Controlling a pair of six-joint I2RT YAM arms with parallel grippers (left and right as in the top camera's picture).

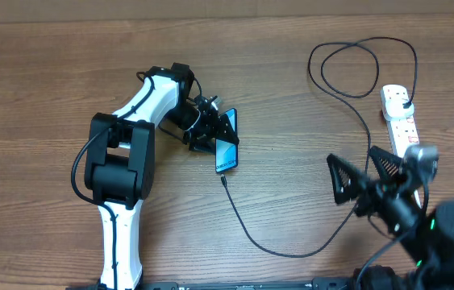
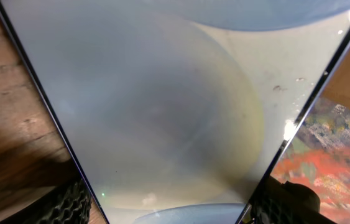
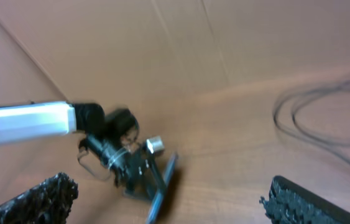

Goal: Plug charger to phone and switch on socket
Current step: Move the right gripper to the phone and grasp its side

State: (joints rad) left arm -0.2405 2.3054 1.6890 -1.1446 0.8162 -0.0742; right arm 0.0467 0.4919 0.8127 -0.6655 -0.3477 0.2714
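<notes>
The left arm (image 1: 118, 173) rises from the near edge of the desk (image 1: 41, 72) and bends at its black elbow. Its white forearm runs up and to the right, and the wrist doubles back toward the middle. The left claw (image 1: 220, 133) is clamped across the phone (image 1: 227, 151), with its textured pads (image 2: 69, 202) pressed against opposite side edges. The right arm (image 1: 452, 234), black, sits low at the near right corner and points left and away. The right claw (image 1: 362, 171) hangs above the desk with its jaws spread wide, its two dark fingers (image 3: 311, 202) well apart.
</notes>
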